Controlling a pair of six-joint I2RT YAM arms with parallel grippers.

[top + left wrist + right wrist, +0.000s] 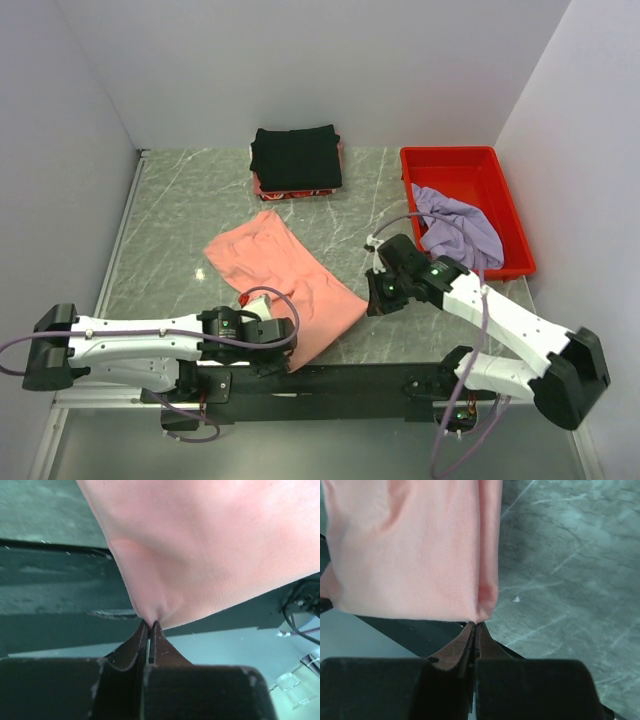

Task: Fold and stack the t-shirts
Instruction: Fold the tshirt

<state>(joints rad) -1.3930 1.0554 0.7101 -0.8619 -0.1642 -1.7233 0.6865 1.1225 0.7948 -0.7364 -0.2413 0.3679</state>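
Observation:
The salmon-pink t-shirt (285,275) lies folded into a long strip on the marble table, running diagonally from the middle to the near edge. My left gripper (284,342) is shut on its near left corner; in the left wrist view the gripper (150,623) pinches a pucker of pink cloth (210,550). My right gripper (372,298) is shut on the near right corner; in the right wrist view the gripper (476,624) holds the tip of the pink cloth (415,555). The black t-shirt (295,157) sits neatly folded at the back. The lavender-purple t-shirt (462,228) lies crumpled in the tray.
A red plastic tray (450,154) stands at the back right beside the wall. A red patterned cloth (290,192) peeks out under the black shirt. The dark mounting bar (330,380) runs along the table's near edge under the pink shirt's end. White walls enclose three sides.

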